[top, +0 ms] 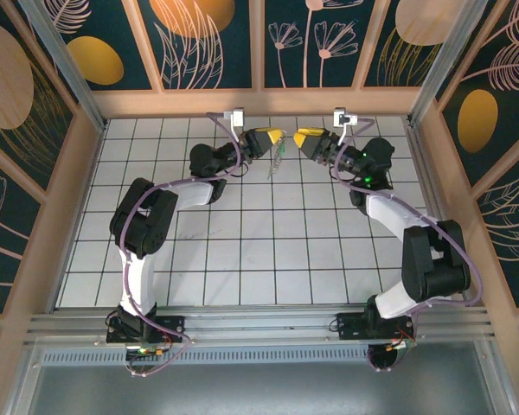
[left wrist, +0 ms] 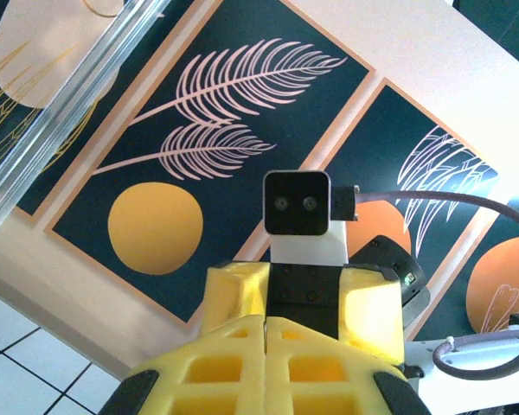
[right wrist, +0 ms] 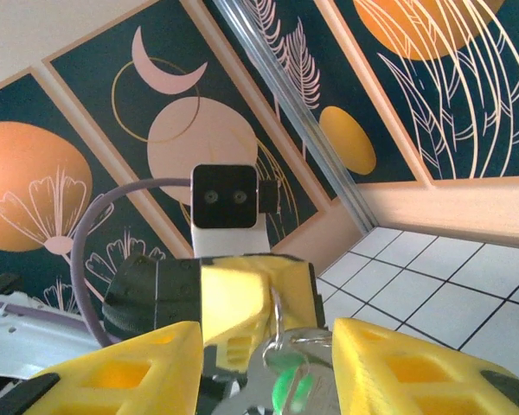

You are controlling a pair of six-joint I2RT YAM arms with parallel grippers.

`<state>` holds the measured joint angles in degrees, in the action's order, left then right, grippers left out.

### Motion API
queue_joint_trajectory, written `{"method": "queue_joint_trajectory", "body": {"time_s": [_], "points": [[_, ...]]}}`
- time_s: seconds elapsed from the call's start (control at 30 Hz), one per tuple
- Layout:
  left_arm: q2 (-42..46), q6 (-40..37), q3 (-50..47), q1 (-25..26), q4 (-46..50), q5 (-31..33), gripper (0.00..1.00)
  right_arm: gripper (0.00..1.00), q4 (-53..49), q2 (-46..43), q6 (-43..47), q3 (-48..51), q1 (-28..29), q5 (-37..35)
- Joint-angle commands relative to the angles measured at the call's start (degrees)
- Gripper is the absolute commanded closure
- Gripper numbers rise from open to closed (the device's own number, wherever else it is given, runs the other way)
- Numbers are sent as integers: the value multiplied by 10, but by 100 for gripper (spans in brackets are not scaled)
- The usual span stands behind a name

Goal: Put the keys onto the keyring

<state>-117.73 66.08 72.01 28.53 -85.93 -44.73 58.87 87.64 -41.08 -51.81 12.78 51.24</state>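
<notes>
My left gripper [top: 279,137] is raised over the far middle of the table, its yellow fingers pressed shut [left wrist: 272,322]. The thin grey keyring [right wrist: 276,313] comes out of the seam between those fingers [right wrist: 242,285]. A silver key with a green head [right wrist: 287,389] hangs from the ring. In the top view the key [top: 277,159] dangles below the left fingertips. My right gripper [top: 299,138] faces the left one, tip to tip. Its jaws stand apart [right wrist: 266,346] on either side of the hanging key, and the left wrist view shows them open too [left wrist: 303,294].
The white tiled table [top: 259,251] lies below both raised arms. A wooden back wall [top: 259,102] with dark painted panels runs close behind the grippers. Aluminium posts [top: 65,60] stand at the far corners.
</notes>
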Motion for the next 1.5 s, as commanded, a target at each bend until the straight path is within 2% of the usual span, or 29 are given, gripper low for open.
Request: {"method": "queue_joint_trajectory", "body": {"time_s": [0.0,0.27,0.43,0.53,0.67,0.87,0.97,1.03,1.23,1.47], "points": [[16,-7,18,5,-28,-6,100,56,30,23,-15,-28,7,-7],[17,-10,19,5,-24,-7,100,58,31,52,-16,-49,26,-1],[16,-10,20,5,-23,-8,100,64,31,62,-15,-58,32,3],[15,-11,19,6,-23,-8,100,76,29,67,-15,-62,32,4],[14,-11,20,6,-22,-9,100,100,26,71,-13,-68,32,13],[22,-32,30,5,10,-43,100,100,-51,65,40,-88,23,38],[36,-76,37,5,73,-69,85,100,-131,61,94,-112,17,59],[43,-104,43,5,109,-88,83,100,-180,61,126,-129,14,72],[59,-174,64,5,206,-134,91,100,-252,63,171,-157,2,96],[62,-229,86,5,288,-165,93,100,-289,70,195,-173,-2,116]]}}
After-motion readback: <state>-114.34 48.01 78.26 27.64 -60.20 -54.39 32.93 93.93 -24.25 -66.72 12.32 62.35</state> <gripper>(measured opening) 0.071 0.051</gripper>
